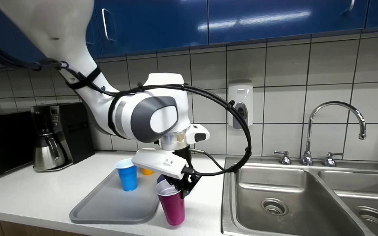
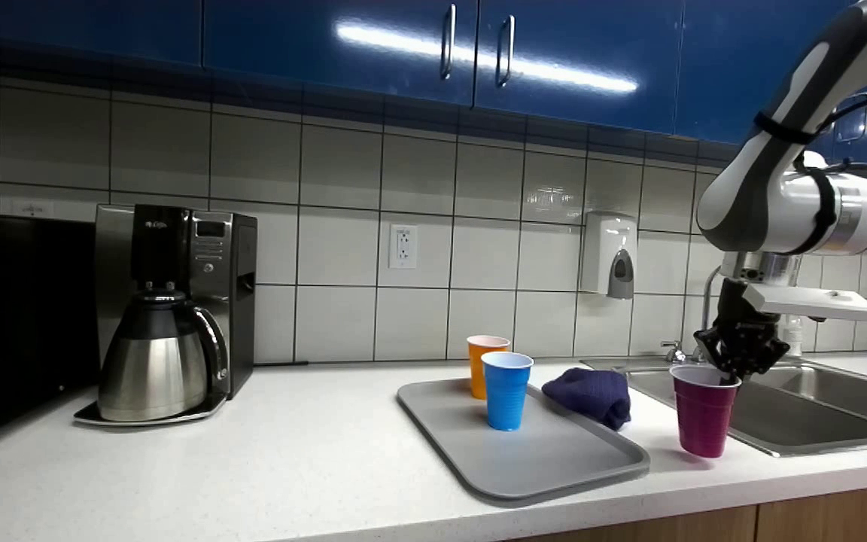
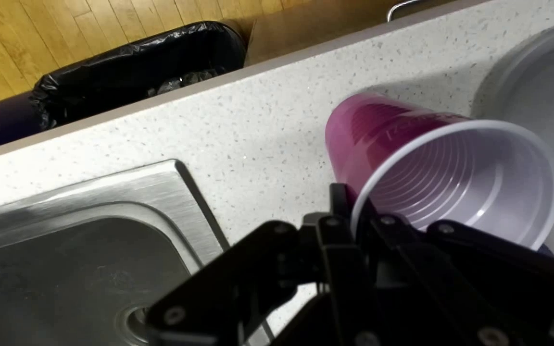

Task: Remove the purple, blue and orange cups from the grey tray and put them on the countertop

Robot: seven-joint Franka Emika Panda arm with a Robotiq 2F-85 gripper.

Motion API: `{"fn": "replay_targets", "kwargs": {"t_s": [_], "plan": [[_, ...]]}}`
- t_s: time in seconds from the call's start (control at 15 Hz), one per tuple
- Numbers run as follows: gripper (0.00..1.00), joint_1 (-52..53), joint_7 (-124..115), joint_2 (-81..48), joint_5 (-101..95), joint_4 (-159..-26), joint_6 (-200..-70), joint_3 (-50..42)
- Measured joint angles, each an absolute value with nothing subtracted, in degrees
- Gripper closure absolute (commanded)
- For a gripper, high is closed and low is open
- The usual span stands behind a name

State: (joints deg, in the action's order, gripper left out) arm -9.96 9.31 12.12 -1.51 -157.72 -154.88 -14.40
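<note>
The purple cup (image 1: 172, 208) (image 2: 703, 421) hangs from my gripper (image 1: 184, 193) (image 2: 731, 374), tilted, between the grey tray (image 1: 110, 209) (image 2: 554, 470) and the sink. In the wrist view my gripper (image 3: 354, 204) is shut on the rim of the purple cup (image 3: 378, 125), one finger inside and one outside. The cup's base is at or just above the countertop (image 2: 290, 467) (image 3: 267, 134); I cannot tell if it touches. The blue cup (image 1: 127, 177) (image 2: 506, 395) and the orange cup (image 1: 147, 171) (image 2: 479, 369) stand upright on the tray, orange behind blue.
A dark purple cloth (image 2: 591, 393) lies beside the tray's back right edge. The double sink (image 1: 267, 183) (image 3: 89, 269) is close to the held cup. A coffee maker (image 2: 170, 316) stands at the left. A bin (image 3: 152, 67) is below the counter edge.
</note>
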Motion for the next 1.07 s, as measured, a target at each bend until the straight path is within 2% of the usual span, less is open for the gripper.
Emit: {"fn": "replay_targets", "kwargs": {"t_s": [0.13, 0.2, 0.27, 0.47, 0.87, 0.93, 1.07], "plan": [[0.99, -10.0, 9.3, 11.7, -1.5, -157.8, -154.9, -14.5], [0.7, -10.0, 9.3, 11.5, -1.5, -157.8, -154.9, -14.6], [0.69, -10.0, 9.3, 11.3, -1.5, -157.9, -154.9, -14.7], [0.49, -10.0, 9.3, 10.6, -1.5, -158.0, -154.9, -14.7], [0.04, -10.0, 9.3, 10.2, -1.5, -158.1, -154.9, -14.7], [0.0, -10.0, 9.3, 10.2, -1.5, -158.1, -154.9, -14.7], [0.0, -10.0, 9.3, 10.3, -1.5, -158.1, -155.0, -14.7]]}}
